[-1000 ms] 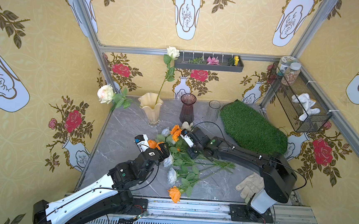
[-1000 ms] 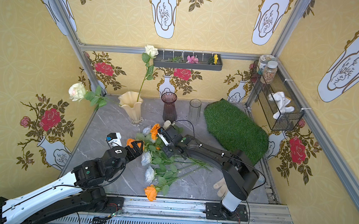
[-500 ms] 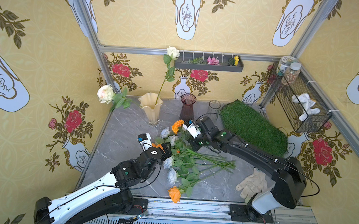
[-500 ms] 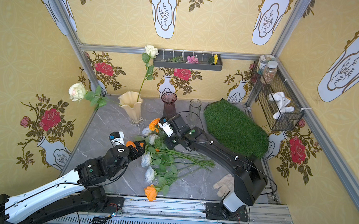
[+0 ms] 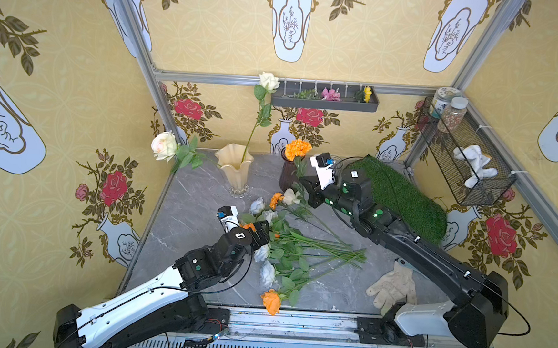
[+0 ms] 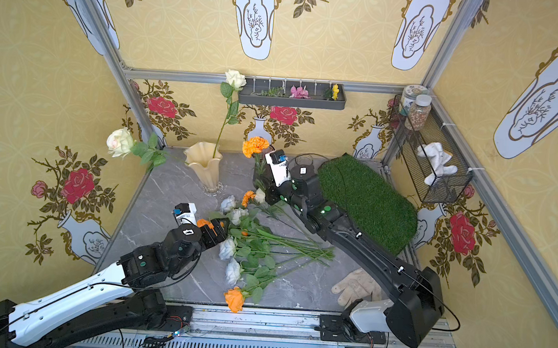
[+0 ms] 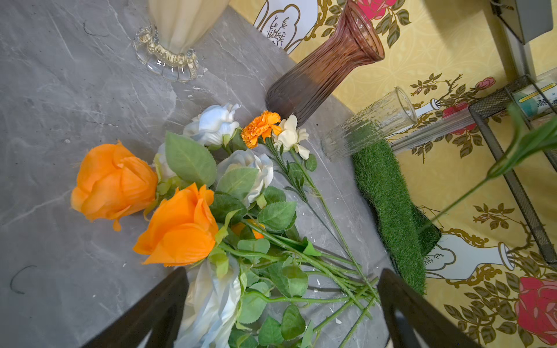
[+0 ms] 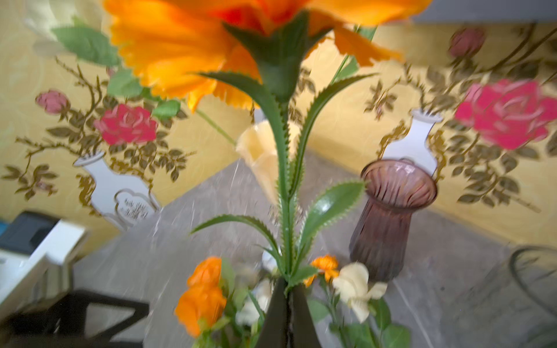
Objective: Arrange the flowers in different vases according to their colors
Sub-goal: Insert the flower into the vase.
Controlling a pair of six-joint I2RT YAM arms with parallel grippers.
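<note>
- Right gripper (image 8: 287, 290) is clenched on the green stem of a ruffled orange marigold (image 5: 298, 149); the flower stands upright, its bloom raised well above the grey marble tabletop (image 5: 195, 202)
- in the right wrist view that stem is beside the dark purple ribbed glass vase (image 8: 388, 217) and apart from it, not inside
- left gripper (image 7: 281, 272) is spread wide and grasps nothing; it hovers over the heap of loose flowers (image 5: 286, 246) on the tabletop
- a pale blue-white rose (image 7: 211, 304) lies between its fingers; two orange roses (image 7: 180, 229) lie just beyond
- the cream-yellow ruffled-rim vase (image 5: 234, 168) holds two cream-white roses (image 5: 269, 80); one stands tall, one leans out toward the side wall
- the clear ribbed glass cylinder (image 7: 370, 123) stands near the purple vase, at the edge of the green turf mat (image 5: 403, 197)
</note>
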